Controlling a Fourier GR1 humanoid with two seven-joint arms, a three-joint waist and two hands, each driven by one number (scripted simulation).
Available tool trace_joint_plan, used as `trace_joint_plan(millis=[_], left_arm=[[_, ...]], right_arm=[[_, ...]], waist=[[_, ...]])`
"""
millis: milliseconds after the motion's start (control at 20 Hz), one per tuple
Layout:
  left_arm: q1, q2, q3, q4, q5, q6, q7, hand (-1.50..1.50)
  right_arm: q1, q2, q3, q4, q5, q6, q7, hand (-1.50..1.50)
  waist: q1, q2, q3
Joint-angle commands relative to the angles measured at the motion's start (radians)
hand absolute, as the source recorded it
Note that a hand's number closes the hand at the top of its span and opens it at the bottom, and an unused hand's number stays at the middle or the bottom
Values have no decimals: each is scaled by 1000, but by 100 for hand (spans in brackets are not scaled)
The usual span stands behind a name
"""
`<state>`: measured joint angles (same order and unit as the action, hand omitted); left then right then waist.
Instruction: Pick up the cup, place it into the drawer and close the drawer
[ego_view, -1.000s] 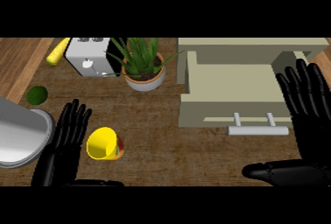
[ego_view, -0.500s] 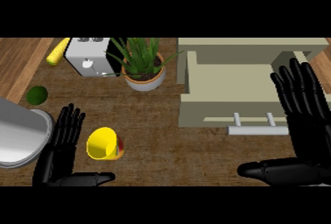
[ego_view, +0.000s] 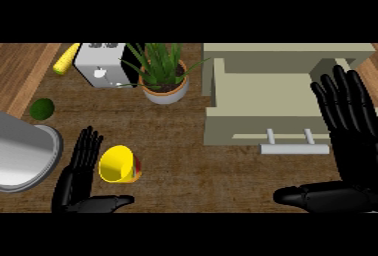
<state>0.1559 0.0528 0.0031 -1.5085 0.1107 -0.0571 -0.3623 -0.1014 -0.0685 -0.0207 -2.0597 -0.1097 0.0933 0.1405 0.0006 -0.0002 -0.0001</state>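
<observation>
Yellow cup (ego_view: 118, 164) stands upright on the wooden counter (ego_view: 192, 165), near left, mouth up. The left hand stands just beside it, fingers straight and spread, thumb out underneath; contact with the cup cannot be made out. Right hand (ego_view: 347, 120) is flat and wide open at the right, partly covering the open drawer (ego_view: 258, 95). Its handle (ego_view: 294, 148) pokes toward the near side. Far left: potted plant (ego_view: 164, 75), toaster (ego_view: 100, 65). Both wrists are cut off at the near edge.
</observation>
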Motion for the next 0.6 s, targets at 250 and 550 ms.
trace_joint_plan(millis=[250, 550], left_arm=[[-56, -2, 53, 258, -18, -32, -198, -150], [-103, 15, 97, 348, -4, -34, -234, -150]], right_arm=[[19, -51, -76, -34, -82, 58, 21, -150], [8, -68, -115, -6, -118, 75, 24, -150]], waist=[[-2, 0, 0], [-1, 0, 0]])
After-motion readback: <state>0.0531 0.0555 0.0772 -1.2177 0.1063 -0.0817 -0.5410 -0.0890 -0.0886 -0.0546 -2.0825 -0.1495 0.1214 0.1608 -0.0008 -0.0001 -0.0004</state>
